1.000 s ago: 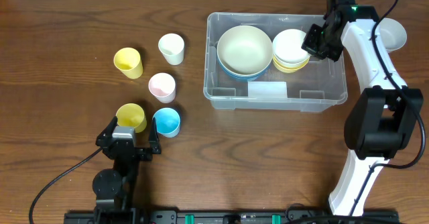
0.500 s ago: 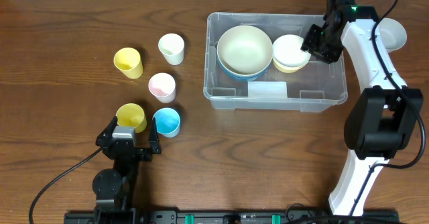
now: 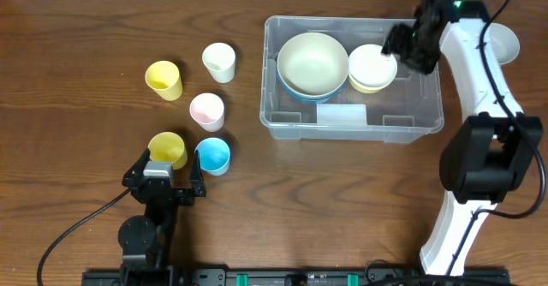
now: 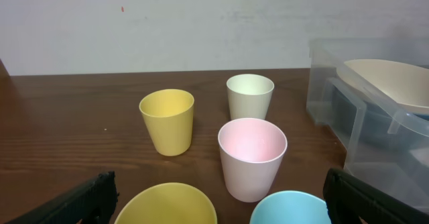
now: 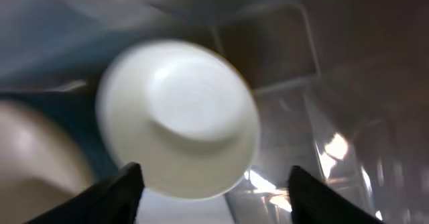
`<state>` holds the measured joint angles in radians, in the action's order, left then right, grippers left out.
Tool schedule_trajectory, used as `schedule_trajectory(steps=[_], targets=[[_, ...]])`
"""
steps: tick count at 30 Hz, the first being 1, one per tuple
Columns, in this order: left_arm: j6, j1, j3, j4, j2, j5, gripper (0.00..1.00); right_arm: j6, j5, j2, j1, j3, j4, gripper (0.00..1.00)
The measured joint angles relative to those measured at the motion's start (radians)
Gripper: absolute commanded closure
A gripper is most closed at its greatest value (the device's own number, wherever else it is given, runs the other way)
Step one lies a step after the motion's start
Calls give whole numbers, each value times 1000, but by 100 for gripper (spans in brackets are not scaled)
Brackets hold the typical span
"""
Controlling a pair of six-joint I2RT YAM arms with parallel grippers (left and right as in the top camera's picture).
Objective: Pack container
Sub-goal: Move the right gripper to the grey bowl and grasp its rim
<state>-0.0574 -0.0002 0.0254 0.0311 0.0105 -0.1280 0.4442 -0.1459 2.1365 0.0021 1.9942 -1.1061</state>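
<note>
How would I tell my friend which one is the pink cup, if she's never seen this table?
Find the big clear container on the wooden table, then look to its left at the group of cups. The pink cup stands in the middle, between the white cup and the blue cup. It is the only pink one; the others are yellow, white or blue.

The white bowl (image 5: 177, 117) looks blurry. Picture edges cut off the near yellow cup (image 4: 165, 204), the blue cup (image 4: 289, 209) and the container (image 4: 375, 163)

Dark brown wooden table (image 3: 77, 29), plain pale wall (image 4: 167, 23) behind, even light
</note>
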Motion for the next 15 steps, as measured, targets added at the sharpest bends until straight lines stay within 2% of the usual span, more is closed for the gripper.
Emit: schedule_trajectory(steps=[4, 8, 12, 15], targets=[[0, 0, 0, 0, 0, 0, 2, -15, 1, -11, -9, 173, -69, 20], [0, 0, 0, 0, 0, 0, 2, 15, 92, -38, -60, 314, -162, 11], [0, 0, 0, 0, 0, 0, 2, 46, 187, -67, -184, 355, -185, 11], [0, 0, 0, 0, 0, 0, 2, 58, 215, -63, -310, 343, -182, 15]])
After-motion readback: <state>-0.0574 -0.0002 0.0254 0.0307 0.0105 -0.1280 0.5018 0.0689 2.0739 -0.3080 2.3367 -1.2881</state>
